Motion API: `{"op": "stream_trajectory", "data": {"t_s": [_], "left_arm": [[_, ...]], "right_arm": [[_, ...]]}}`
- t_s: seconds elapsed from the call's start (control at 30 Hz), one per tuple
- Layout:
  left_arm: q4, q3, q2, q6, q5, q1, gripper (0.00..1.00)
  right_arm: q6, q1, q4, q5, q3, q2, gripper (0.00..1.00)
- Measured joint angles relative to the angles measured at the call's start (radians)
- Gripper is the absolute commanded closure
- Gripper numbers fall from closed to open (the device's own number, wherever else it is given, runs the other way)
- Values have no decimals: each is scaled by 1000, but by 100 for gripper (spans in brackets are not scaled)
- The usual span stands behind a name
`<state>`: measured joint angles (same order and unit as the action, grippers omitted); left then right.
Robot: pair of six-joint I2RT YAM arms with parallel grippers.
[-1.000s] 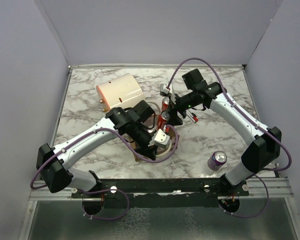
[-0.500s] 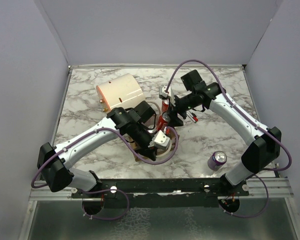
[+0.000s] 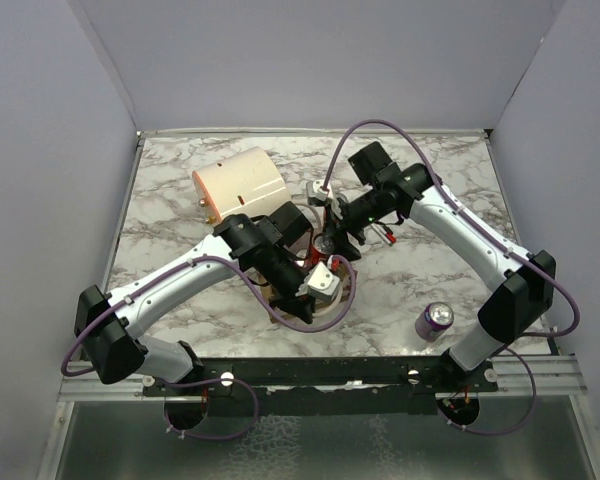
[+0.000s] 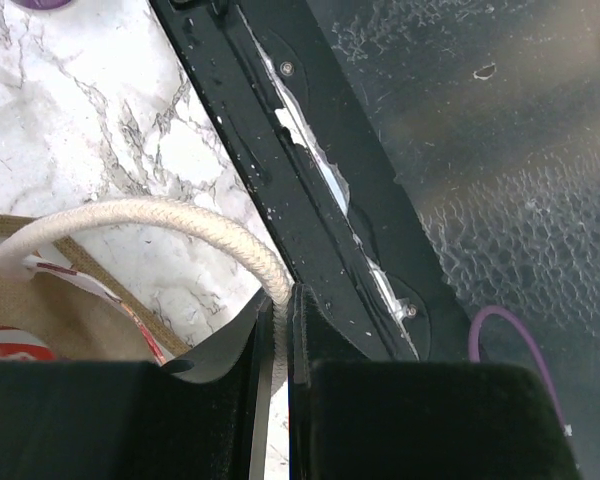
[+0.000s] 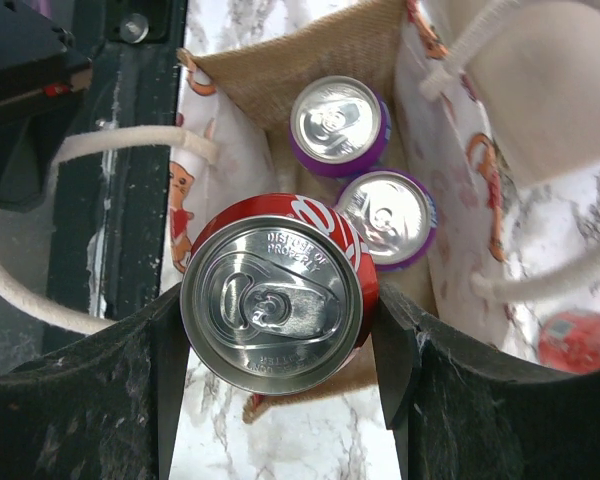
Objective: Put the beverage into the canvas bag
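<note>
my right pincer (image 5: pixel 280 350) is clamped on the red can (image 5: pixel 270 300), one black finger against each side of its smooth aluminium wall. the can stands upright, long axis vertical, its silver lid and pull tab facing straight up into the wrist camera. it hangs over one end of the canvas bag (image 5: pixel 310 50), covering part of the rim there; i cannot tell how deep it sits.

the bag is a small boxy tote with a coarse tan weave inside and white cloth with red print outside. it stands open near the middle of the marble-patterned worktop (image 3: pixel 400 290), towards the near edge. two purple cans (image 5: pixel 337 120) stand upright inside it, side by side, lids up.

my left pincer (image 4: pixel 280 310) is closed together on one braided white rope handle (image 4: pixel 150 212) of the bag, the cord pinched between the flat black fingers.

a loose purple can (image 3: pixel 434 320) stands near the worktop's near right corner. a large cream cylinder (image 3: pixel 242 185) lies on its side towards the far left. another red can (image 5: pixel 575 340) sits on the worktop just beside the bag, blurred.
</note>
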<state>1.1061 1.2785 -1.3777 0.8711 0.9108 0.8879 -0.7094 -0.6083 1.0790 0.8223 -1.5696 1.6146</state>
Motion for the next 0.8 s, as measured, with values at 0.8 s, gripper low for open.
{"op": "stream_trajectory", "data": {"t_s": [0.8], "left_arm": [[134,-11,6,76,16,0,90]], "right_arm": [[7,-105,-74,19,68,72,99]]}}
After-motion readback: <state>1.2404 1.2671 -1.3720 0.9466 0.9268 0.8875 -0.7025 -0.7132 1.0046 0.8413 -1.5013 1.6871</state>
